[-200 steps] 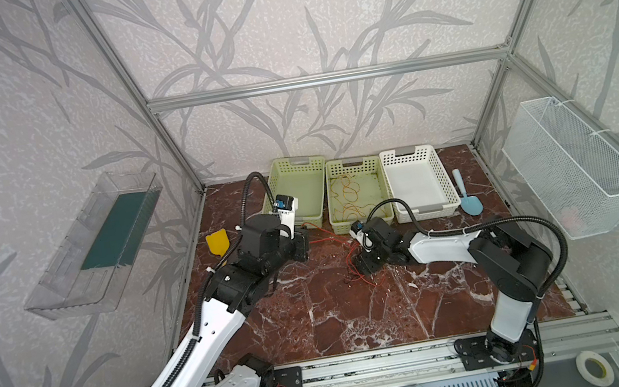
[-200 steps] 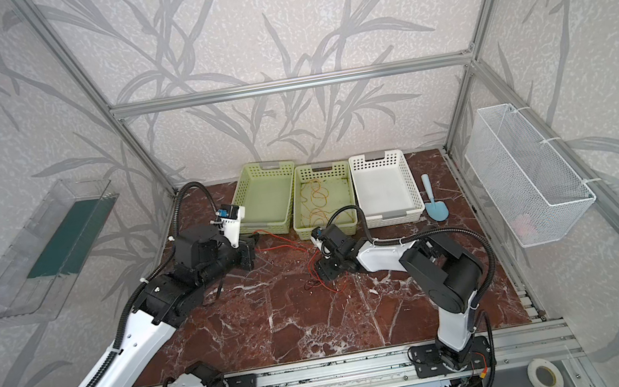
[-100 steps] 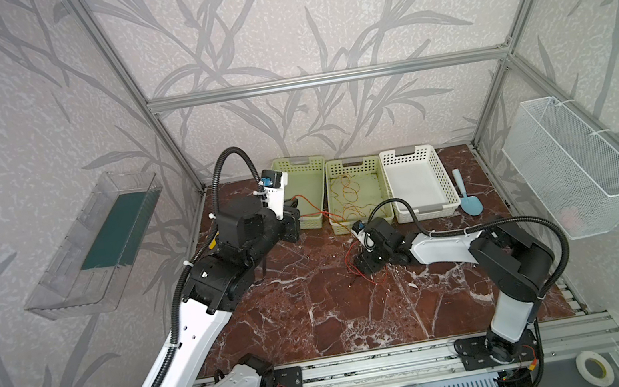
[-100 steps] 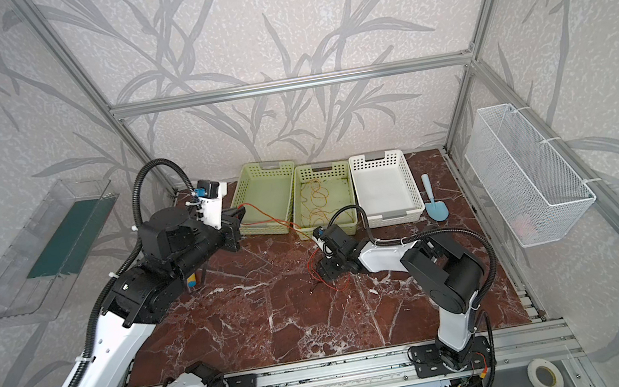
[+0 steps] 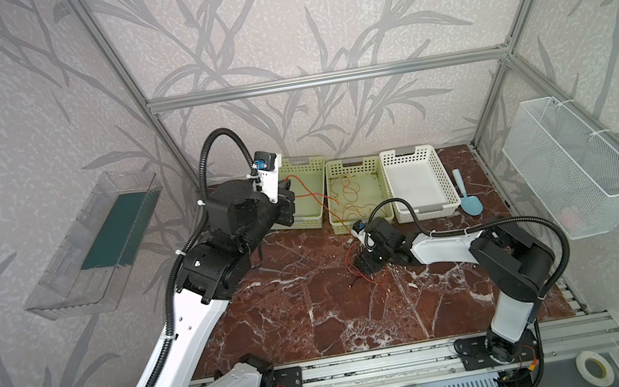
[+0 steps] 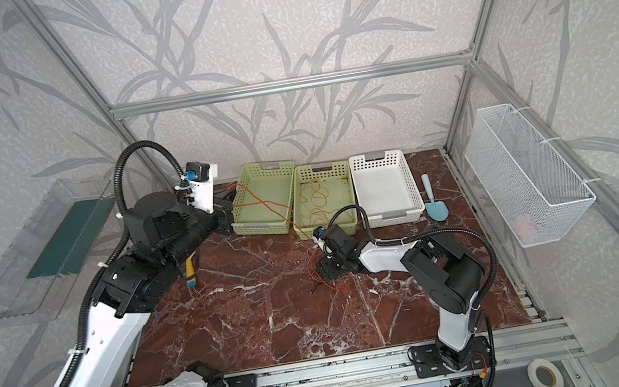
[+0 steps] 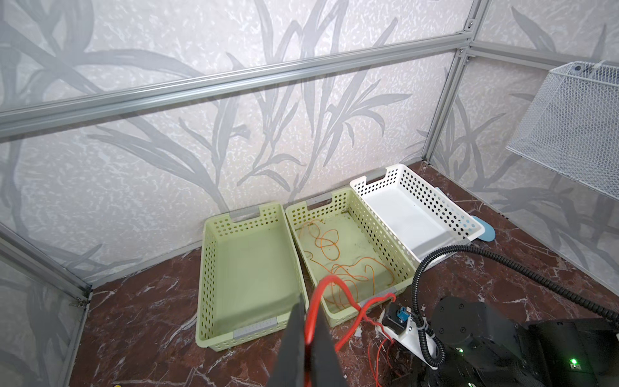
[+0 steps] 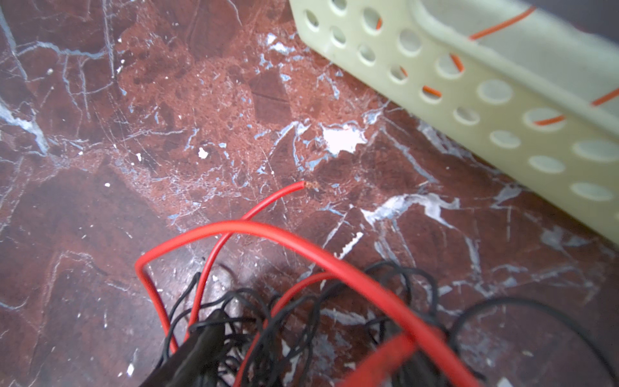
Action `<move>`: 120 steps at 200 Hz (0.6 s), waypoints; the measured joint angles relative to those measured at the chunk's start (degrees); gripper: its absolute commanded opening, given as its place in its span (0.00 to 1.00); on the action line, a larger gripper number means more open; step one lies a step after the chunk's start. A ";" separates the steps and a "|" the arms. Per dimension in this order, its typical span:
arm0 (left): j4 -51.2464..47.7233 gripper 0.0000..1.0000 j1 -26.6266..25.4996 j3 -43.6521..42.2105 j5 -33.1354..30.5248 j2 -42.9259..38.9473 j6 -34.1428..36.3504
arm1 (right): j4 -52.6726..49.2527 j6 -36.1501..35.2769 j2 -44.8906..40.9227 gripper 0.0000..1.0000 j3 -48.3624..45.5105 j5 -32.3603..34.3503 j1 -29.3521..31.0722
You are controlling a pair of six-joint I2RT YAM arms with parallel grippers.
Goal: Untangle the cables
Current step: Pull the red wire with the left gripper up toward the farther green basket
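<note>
Here we are at the knot: the red cable [image 8: 268,231] arches over a scribble of black cable [image 8: 234,321] on the marble table [image 5: 297,310], just in front of the middle green basket [image 5: 370,216]; one cut red end lies bare on the stone, just clear of the tangle. The right gripper [image 5: 368,267] sits low on that heap, its fingers [image 8: 201,348] spread wide with the loops between them; we cannot tell whether they press on any strand. From there we follow the red line up through the air, over the left green basket [image 5: 303,220], to the left gripper [image 7: 310,313], raised off the table beside that basket; its two black fingers are closed hard together, the red cable pinched between them. The orange cable [image 7: 330,248] lies in loose curls inside the middle green basket; a white basket [image 5: 426,210] stands right beside that one, and a blue scoop [image 5: 471,204] lies just beside the white basket.
</note>
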 measured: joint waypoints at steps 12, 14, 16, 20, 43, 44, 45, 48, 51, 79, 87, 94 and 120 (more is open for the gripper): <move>0.02 0.00 0.07 1.53 -0.20 0.37 0.37 | 0.00 0.02 0.00 0.74 0.00 -0.02 0.00; 0.00 0.00 0.07 1.81 -0.22 0.44 0.48 | 0.00 0.02 0.00 0.74 0.00 -0.02 0.00; -0.02 0.00 0.07 2.05 -0.26 0.50 0.55 | 0.02 0.02 0.00 0.74 0.00 -0.02 0.00; -0.02 0.00 0.09 2.58 -0.33 0.63 0.63 | 0.02 0.04 0.00 0.74 -0.02 -0.02 0.00; 0.13 0.00 0.24 5.20 -0.55 1.40 1.55 | 0.48 0.22 0.00 0.74 -0.31 -0.04 0.00; 0.11 0.00 0.26 5.33 -0.55 1.44 1.60 | 0.48 0.24 0.00 0.74 -0.31 -0.04 0.00; 0.13 0.00 0.28 5.40 -0.55 1.46 1.62 | 0.50 0.24 0.00 0.74 -0.31 -0.04 0.00; 0.15 0.00 0.33 5.66 -0.59 1.55 1.66 | 0.55 0.24 0.00 0.74 -0.33 -0.04 0.00; 0.15 0.00 0.35 6.01 -0.61 1.66 1.73 | 0.59 0.24 0.00 0.74 -0.35 -0.04 0.00; 0.20 0.00 0.42 8.31 -0.81 2.64 2.54 | 0.96 0.33 -0.02 0.74 -0.48 -0.42 -0.31; 0.20 0.00 0.44 8.83 -0.83 2.86 2.80 | 1.22 0.35 -0.02 0.74 -0.57 -0.46 -0.44; 0.17 0.00 0.46 9.33 -0.83 3.06 3.08 | 1.36 0.42 -0.02 0.74 -0.63 -0.50 -0.59; 0.20 0.00 0.59 11.65 -0.81 4.04 3.80 | 1.44 0.46 -0.02 0.74 -0.63 -0.92 -0.81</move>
